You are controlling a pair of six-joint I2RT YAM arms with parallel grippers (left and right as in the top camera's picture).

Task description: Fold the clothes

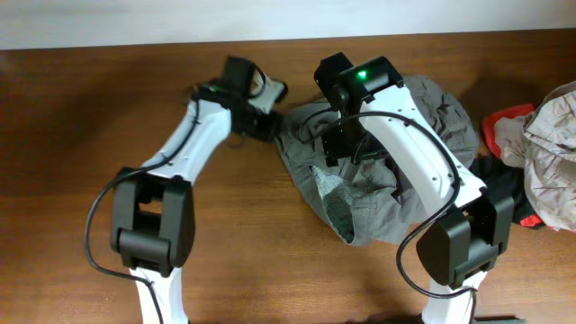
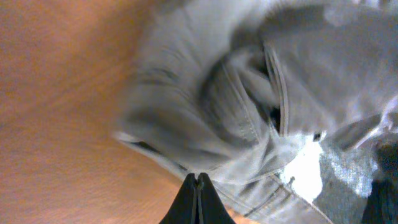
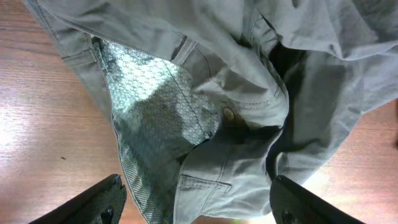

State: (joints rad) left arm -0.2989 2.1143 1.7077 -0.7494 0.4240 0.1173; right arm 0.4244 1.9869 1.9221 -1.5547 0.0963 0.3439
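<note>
Though crumpled into a heap, the shorts (image 1: 441,117) are the chief item: grey-olive, lying on the table (image 1: 90,108) right of centre.
- Shorts, detail: a patterned pocket lining (image 3: 161,106) is turned out on the near side, and a metal button (image 3: 229,114) sits on the fabric just beside it. Seams and folds show throughout.
- Left gripper (image 1: 273,126): at the left edge of the shorts, low to the table. Jaws pressed together, tips meeting right at the hem. No cloth is caught between them.
- Right gripper (image 3: 199,199): above the middle of the shorts, pointing down. Jaws spread wide, one finger on each side of the lining and waistband area, with nothing between them but the cloth below.
- Red garment (image 1: 504,126), black garment (image 1: 504,189), pale garment (image 1: 553,153): bunched together at the table's right edge. The black one lies just beside the shorts.
</note>
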